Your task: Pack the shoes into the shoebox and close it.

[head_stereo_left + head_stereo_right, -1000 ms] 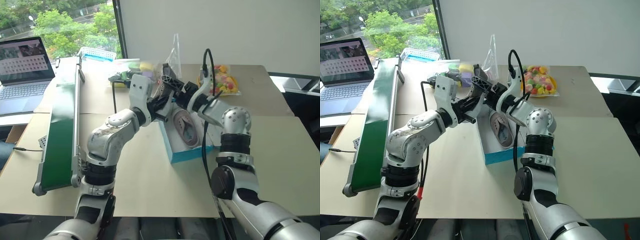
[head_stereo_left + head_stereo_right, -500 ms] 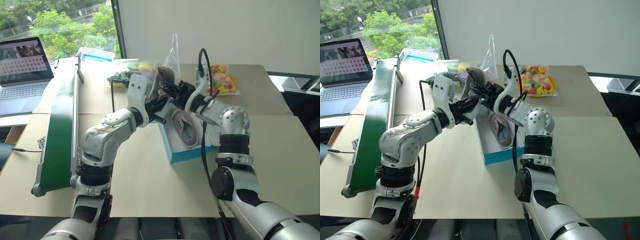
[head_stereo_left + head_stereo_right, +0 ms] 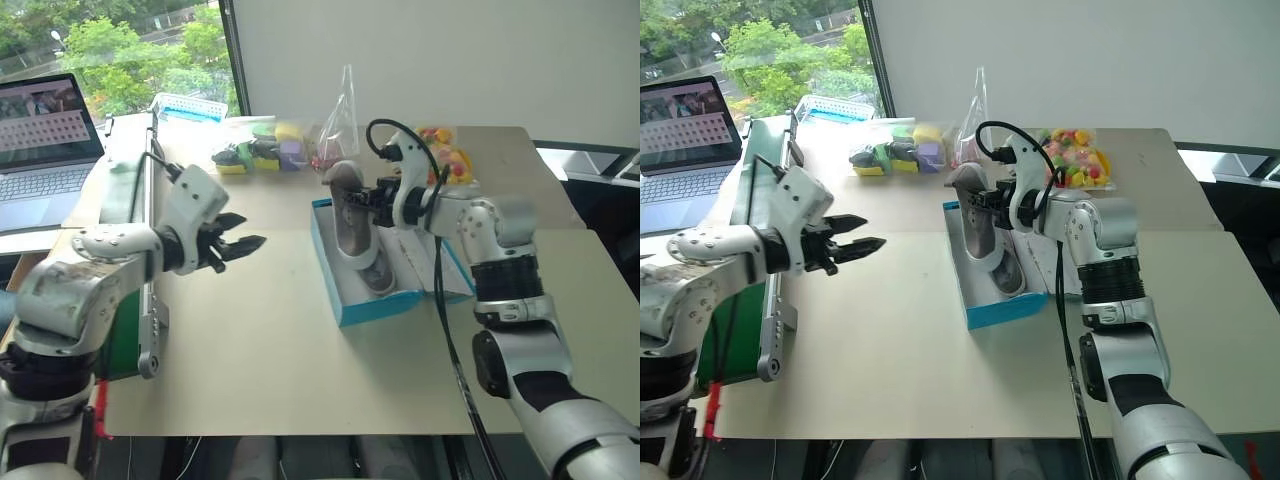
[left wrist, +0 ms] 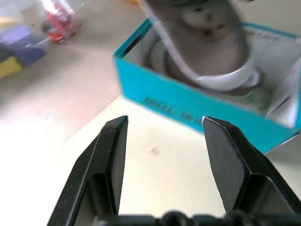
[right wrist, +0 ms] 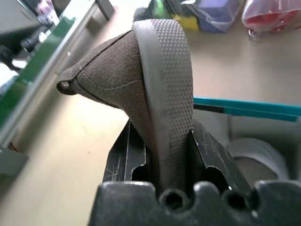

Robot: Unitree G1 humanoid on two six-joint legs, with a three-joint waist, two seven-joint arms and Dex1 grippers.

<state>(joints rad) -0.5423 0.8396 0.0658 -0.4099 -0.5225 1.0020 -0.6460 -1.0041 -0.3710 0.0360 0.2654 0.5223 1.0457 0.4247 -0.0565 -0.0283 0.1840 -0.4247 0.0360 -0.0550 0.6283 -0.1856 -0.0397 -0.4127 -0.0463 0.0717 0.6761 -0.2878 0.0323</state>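
The blue shoebox (image 3: 372, 307) lies open at the table's middle, white inside, its lid (image 3: 441, 262) folded out to the right. One greyish-tan shoe (image 3: 382, 277) rests inside it. My right gripper (image 3: 367, 199) is shut on the second shoe (image 3: 347, 208), pinching it by the sole (image 5: 162, 70) and holding it tilted over the box's far end. My left gripper (image 3: 240, 244) hangs open and holds nothing, well to the left of the box, pointing at it. In the left wrist view its fingers (image 4: 110, 155) frame the box's blue wall (image 4: 188, 106).
A long green board (image 3: 125, 200) runs along the left side, with a laptop (image 3: 45, 140) beyond it. Bags of small toys (image 3: 262, 150), a clear bag (image 3: 338, 135), a bag of colourful pieces (image 3: 452, 160) and a white basket (image 3: 195, 105) line the far side.
My left gripper opened, let go of the shoe and swung away to the left. My right gripper closed on that shoe and now holds it alone over the box.
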